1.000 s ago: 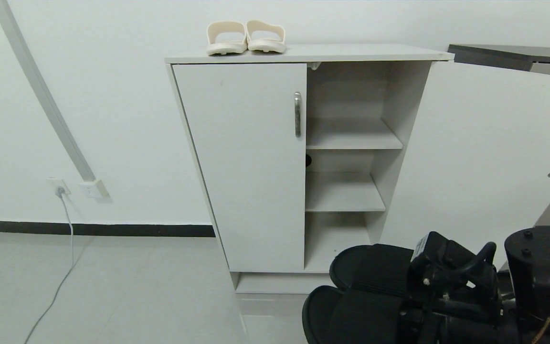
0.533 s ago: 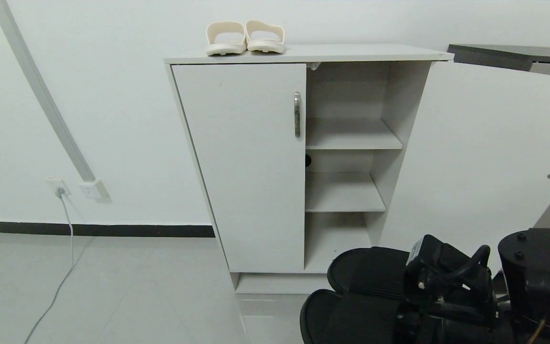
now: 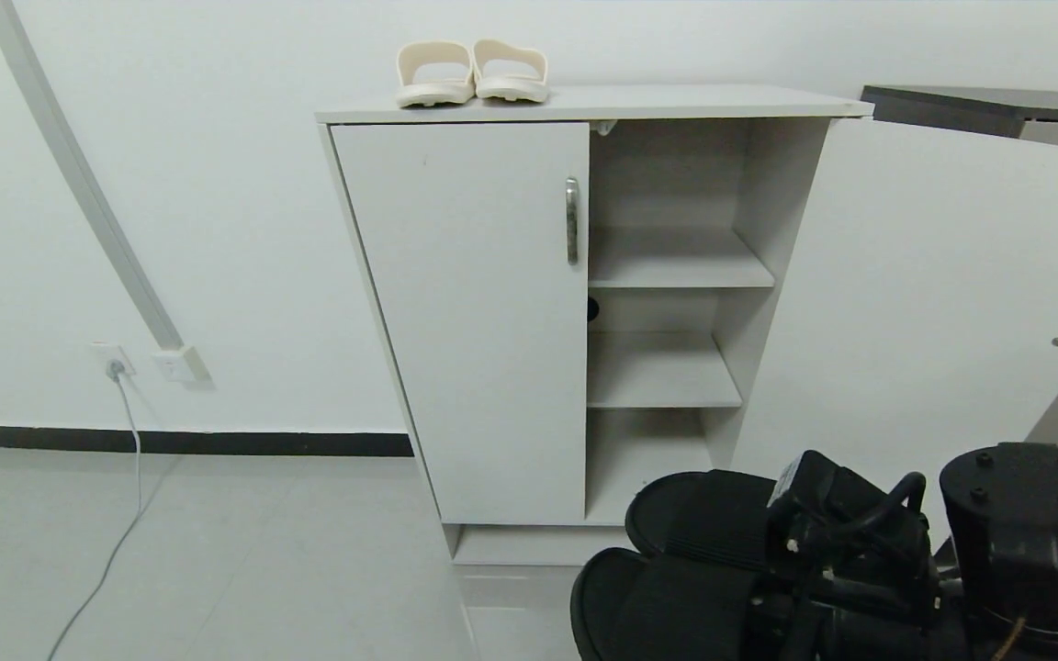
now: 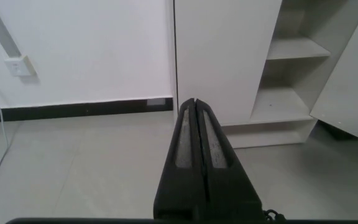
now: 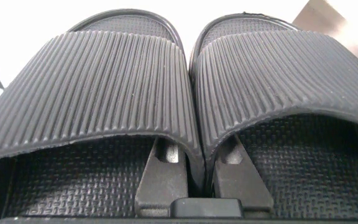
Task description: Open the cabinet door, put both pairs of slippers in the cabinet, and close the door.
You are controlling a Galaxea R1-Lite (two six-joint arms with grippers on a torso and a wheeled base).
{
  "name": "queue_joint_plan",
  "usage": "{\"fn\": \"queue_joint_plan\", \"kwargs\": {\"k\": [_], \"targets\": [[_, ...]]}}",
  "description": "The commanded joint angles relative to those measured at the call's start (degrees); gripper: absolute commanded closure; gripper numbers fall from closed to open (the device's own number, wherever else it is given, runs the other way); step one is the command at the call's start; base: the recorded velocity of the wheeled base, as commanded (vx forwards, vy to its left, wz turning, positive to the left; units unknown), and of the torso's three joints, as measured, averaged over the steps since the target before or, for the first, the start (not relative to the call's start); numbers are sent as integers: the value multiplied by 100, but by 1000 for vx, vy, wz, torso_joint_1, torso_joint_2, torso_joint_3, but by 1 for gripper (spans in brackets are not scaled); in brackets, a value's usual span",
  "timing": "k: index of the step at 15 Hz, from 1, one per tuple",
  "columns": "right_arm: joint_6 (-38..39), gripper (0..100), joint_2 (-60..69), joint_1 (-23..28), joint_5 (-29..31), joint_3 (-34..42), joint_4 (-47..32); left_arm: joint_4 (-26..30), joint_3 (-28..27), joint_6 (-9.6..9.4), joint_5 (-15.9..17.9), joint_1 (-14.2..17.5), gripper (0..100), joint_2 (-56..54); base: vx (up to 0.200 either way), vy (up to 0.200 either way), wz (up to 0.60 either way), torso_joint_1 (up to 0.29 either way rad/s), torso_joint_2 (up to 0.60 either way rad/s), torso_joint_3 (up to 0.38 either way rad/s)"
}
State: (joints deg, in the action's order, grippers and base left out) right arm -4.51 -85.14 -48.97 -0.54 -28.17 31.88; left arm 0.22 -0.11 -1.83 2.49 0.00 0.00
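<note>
Right claw (image 5: 199, 177): closed on the black slippers (image 3: 676, 542); one of the fingers (image 5: 160, 183) sits inside each slipper, under its ribbed strap (image 5: 98, 87), and the two inner side walls are pinched together between them.
Left claw (image 4: 194, 104): fingers pressed flat together, nothing held; it hangs above the floor (image 4: 73, 168).
Black slippers, position: carried as a pair, side by side, toes ahead of the right claw and pointing toward the cabinet (image 3: 455, 321).
Black slippers, handling (judged): light, soft foam or rubber; textured footbed and ribbed strap give good friction. The pinched walls can flex, so the pair may sag or splay at the toes.
Hold point (judged): the adjoining inner walls near the strap, as now, keep both slippers in one grip.
Cream slippers (image 3: 472, 71): on the cabinet top, well above the right claw and to its left; same shape, likely equally light and pliable.
Open door (image 3: 933, 303): swung wide, just ahead of the right claw on its right.
Shelves: the bottom compartment (image 3: 644, 459) lies nearest, directly ahead of the right claw; two shelves stand above it.
Risk (judged): toes may catch the compartment's edge on entry.
</note>
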Motion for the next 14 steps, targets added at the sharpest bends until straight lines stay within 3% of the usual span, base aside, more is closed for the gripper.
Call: {"fn": "queue_joint_plan", "kwargs": {"k": [1,4,7,10,14], "targets": [[337,100,-794,-183,836,-92,618,4,2,-2,-3,0,100,0,0,0,0,0,0,0],[1523,100,-2420,-781,2840,-830,1857,4,2,16,-11,0,100,0,0,0,0,0,0,0],[1743,100,-3650,-543,4694,-1982,1971,4,2,25,-11,0,100,0,0,0,0,0,0,0],[1945,100,-4063,-297,4932,-2430,1971,4,2,33,-11,0,100,0,0,0,0,0,0,0],[1936,100,-4177,-218,5257,-2553,1980,4,2,33,-11,0,100,0,0,-200,0,1,4,0]]}}
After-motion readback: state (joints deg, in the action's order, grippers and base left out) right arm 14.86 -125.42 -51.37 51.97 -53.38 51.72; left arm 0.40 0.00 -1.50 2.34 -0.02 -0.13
